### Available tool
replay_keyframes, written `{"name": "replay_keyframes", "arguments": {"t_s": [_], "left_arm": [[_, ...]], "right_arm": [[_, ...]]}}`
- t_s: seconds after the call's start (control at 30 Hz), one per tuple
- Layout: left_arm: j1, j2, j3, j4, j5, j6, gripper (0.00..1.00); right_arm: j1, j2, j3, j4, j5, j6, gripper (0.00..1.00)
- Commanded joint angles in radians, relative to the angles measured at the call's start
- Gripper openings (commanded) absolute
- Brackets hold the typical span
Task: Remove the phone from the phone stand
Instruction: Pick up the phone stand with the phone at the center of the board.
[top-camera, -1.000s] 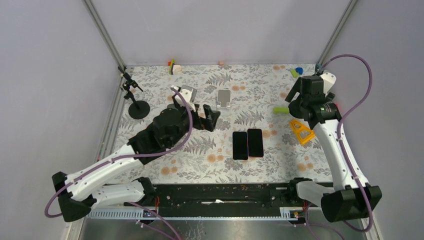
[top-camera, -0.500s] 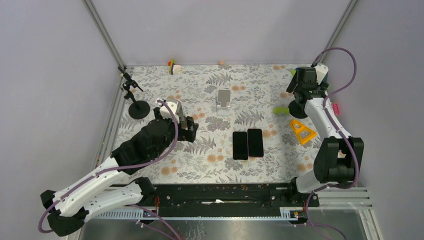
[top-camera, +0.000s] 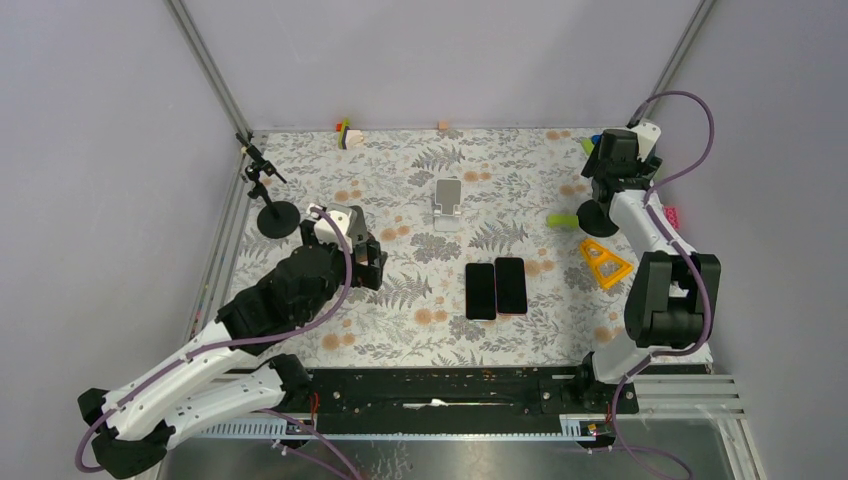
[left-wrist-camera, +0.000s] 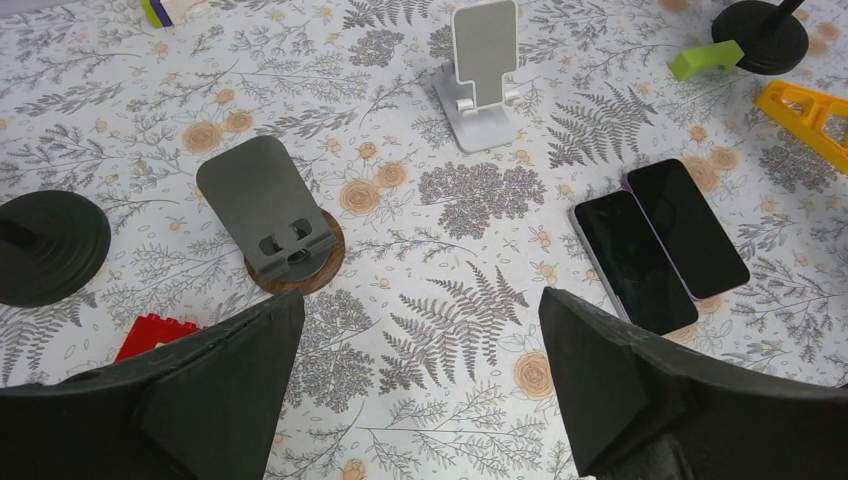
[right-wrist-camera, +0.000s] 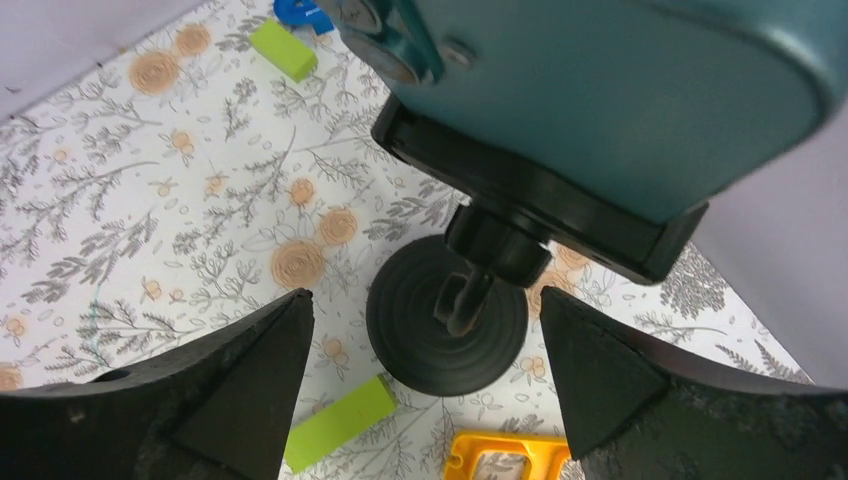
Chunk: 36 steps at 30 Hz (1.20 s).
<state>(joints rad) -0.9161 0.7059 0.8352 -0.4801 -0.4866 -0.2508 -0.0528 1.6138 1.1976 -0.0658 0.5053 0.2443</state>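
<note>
The phone (right-wrist-camera: 600, 90), teal-backed, was seen clamped in the black phone stand (right-wrist-camera: 500, 245) near the far right corner of the table (top-camera: 420, 330). The stand's round base (right-wrist-camera: 415, 350) was planted on the flowered surface. The right hand (right-wrist-camera: 425, 296) was held just above the stand with its fingers spread wide, one to either side of the base in the wrist view. No contact between the fingers and the phone could be made out. A green block (right-wrist-camera: 335, 420) was seen just beside the base, on the side toward the table's middle. A yellow triangular piece (top-camera: 603, 262) was seen a little nearer, by the right edge.

The left hand (left-wrist-camera: 420, 300) was held over the left half of the table with its fingers fully spread and nothing between them. Beyond it a grey stand (left-wrist-camera: 275, 215) on a round wooden foot was seen, and a silver stand (left-wrist-camera: 483, 80) farther off toward the middle of the far edge. Near the table's centre a dark phone (top-camera: 480, 290) and a second dark phone (top-camera: 511, 285) were laid flat side by side, touching along their long edges. A red brick (left-wrist-camera: 150, 335) was seen close to the left finger. A black post stand (top-camera: 272, 215) was seen near the left edge.
</note>
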Motion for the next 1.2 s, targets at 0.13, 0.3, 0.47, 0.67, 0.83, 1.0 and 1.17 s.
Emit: {"name": "replay_keyframes", "arguments": {"t_s": [0.13, 0.3, 0.47, 0.67, 0.83, 1.0, 1.17], "left_arm": [[0.005, -0.051, -0.038, 0.015, -0.037, 0.03, 0.99], [0.004, -0.077, -0.063, 0.0, -0.054, 0.034, 0.99], [0.004, -0.083, -0.07, -0.023, -0.067, 0.042, 0.99], [0.004, -0.09, -0.094, -0.034, -0.076, 0.033, 0.99], [0.004, -0.097, -0.117, -0.029, -0.082, 0.019, 0.99], [0.006, -0.088, -0.117, -0.025, -0.081, 0.023, 0.99], [0.005, -0.088, -0.119, -0.027, -0.082, 0.024, 0.99]], "right_arm": [[-0.01, 0.072, 0.059, 0.119, -0.014, -0.035, 0.87], [-0.016, 0.113, 0.069, 0.121, 0.014, -0.041, 0.81], [-0.022, 0.143, 0.074, 0.13, 0.025, -0.038, 0.75], [-0.022, 0.162, 0.087, 0.138, 0.019, -0.04, 0.65], [-0.022, 0.157, 0.092, 0.134, 0.009, -0.038, 0.56], [-0.022, 0.148, 0.089, 0.128, 0.017, -0.038, 0.44], [-0.022, 0.14, 0.096, 0.114, 0.01, -0.039, 0.17]]}}
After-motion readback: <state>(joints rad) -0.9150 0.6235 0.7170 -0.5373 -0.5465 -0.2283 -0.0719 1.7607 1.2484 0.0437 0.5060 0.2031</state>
